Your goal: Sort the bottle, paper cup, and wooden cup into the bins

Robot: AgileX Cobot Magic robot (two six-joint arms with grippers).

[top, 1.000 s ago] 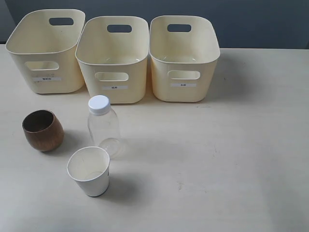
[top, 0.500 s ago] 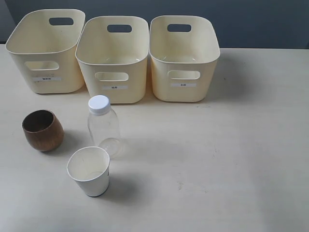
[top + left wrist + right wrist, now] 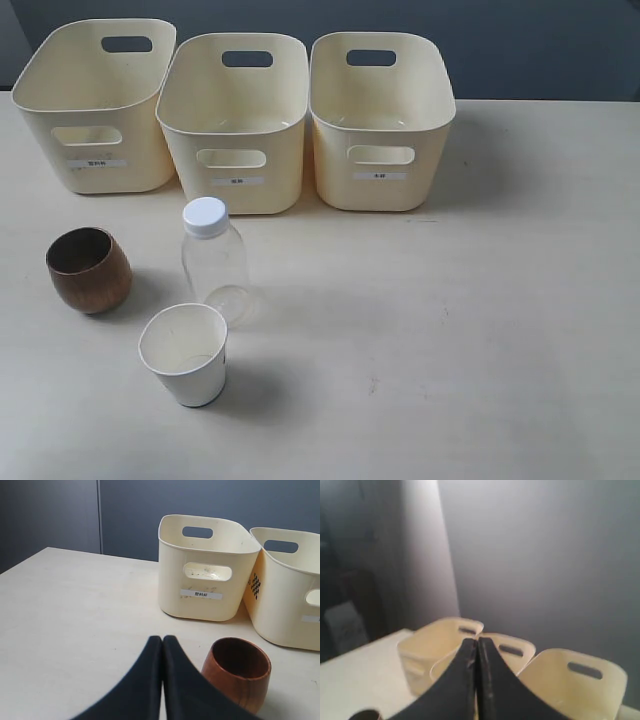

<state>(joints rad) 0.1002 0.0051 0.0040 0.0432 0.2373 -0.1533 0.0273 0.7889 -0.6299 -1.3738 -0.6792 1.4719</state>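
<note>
Three cream bins stand in a row at the back: left bin (image 3: pixel 95 105), middle bin (image 3: pixel 237 120), right bin (image 3: pixel 380 115). The clear bottle (image 3: pixel 213 262) with a white cap stands upright in front of the middle bin. To its left sits the dark wooden cup (image 3: pixel 88 270), and the white paper cup (image 3: pixel 185 353) stands nearest the front. No gripper shows in the exterior view. My left gripper (image 3: pixel 162 641) is shut and empty, with the wooden cup (image 3: pixel 237 672) beside it. My right gripper (image 3: pixel 476 642) is shut and empty, high above the table, facing the bins (image 3: pixel 580 682).
The pale table (image 3: pixel 480 300) stretches bare to the right of the objects. A dark wall runs behind the bins. In the left wrist view, the left bin (image 3: pixel 205 567) and part of the middle bin (image 3: pixel 290 587) stand beyond the wooden cup.
</note>
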